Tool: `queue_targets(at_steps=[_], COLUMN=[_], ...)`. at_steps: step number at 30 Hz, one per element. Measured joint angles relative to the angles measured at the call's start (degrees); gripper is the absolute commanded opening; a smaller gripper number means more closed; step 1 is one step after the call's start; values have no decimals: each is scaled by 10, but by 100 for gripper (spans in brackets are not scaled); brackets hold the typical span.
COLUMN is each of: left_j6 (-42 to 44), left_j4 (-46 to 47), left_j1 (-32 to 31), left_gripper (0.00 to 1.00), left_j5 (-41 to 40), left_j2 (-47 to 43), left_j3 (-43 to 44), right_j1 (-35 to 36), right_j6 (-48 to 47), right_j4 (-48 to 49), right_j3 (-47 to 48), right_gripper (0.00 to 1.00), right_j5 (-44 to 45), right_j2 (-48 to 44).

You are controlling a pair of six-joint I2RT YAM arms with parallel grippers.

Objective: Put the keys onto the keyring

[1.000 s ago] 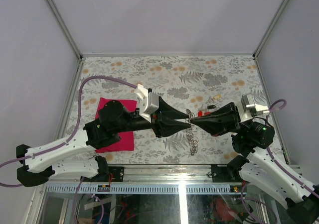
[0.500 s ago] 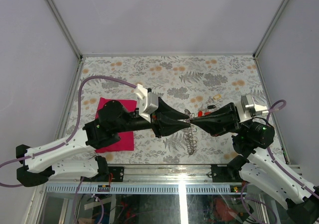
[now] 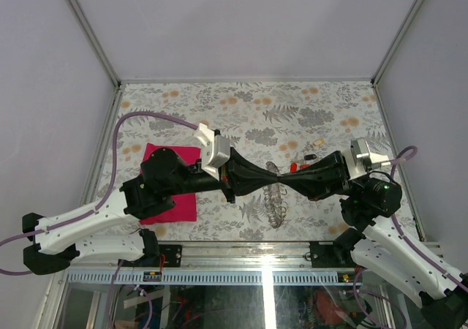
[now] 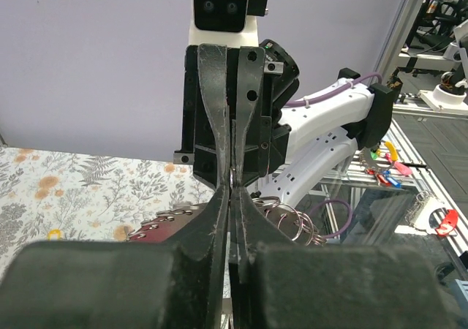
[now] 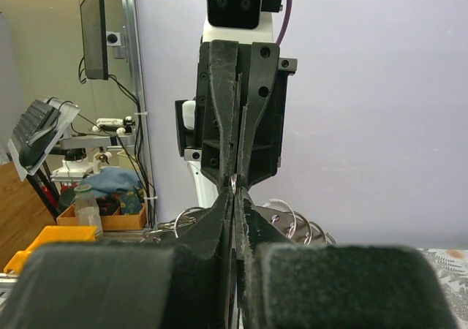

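My left gripper (image 3: 270,174) and right gripper (image 3: 280,175) meet tip to tip above the table's middle. Both are shut on the same thin metal ring, which glints between the tips in the left wrist view (image 4: 232,177) and the right wrist view (image 5: 233,183). The keyring (image 3: 276,201), a silvery strand of linked rings, hangs down from that point. Its rings also show in the left wrist view (image 4: 292,219) and the right wrist view (image 5: 292,223). A red key (image 3: 296,167) and a black key (image 3: 310,156) lie on the table behind the right gripper.
A magenta cloth (image 3: 175,210) lies under the left arm. A small yellowish piece (image 3: 319,142) lies behind the black key. The floral table (image 3: 241,110) has grey walls on three sides. Both arms span the table's near half.
The point where the two grippers meet has stayed about where it was. The hanging strand has moved a little to the left. The left gripper has closed, and the right gripper stays shut.
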Motion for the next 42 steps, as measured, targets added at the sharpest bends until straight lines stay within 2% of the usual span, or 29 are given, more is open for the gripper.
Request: queue_targets(at_steps=[4,9,15,21,25,29,30,31,32,37,42], left_j6=[0,2,7,8,9,10,10,10,11,12,9], left_j4=[0,-17,-55,-68,-76,-79,-79,-79,-79,-77,-80], left_j1=[0,0,0,0,0,0,0,0,0,0,0], left_gripper=[0,0,0,0,0,0,3,14,19,35,46], left_j5=[-1,-1,0,2,3,3,3,3,3,-10,-58], left_j2=[0,3,10,10,10,10,10,10,10,1,-36], left_j3=[0,7,26,27,28,29,29,29,29,27,1], right_j1=[0,0,0,0,0,0,0,0,0,0,0], right_j6=[-3,-27,-96,-137,-152,-157,-159,-160,-162,-193,-262], right_j4=[-3,-41,-155,-229,-255,-265,-269,-272,-275,-334,-480], right_j3=[0,0,21,37,39,41,43,45,46,56,91], right_gripper=[2,15,21,16,1,0,0,0,0,0,0], right_j5=[0,-2,-6,-12,-13,-15,-15,-16,-16,-14,16], right_j2=[-2,-18,-56,-75,-78,-78,-78,-78,-78,-83,-106])
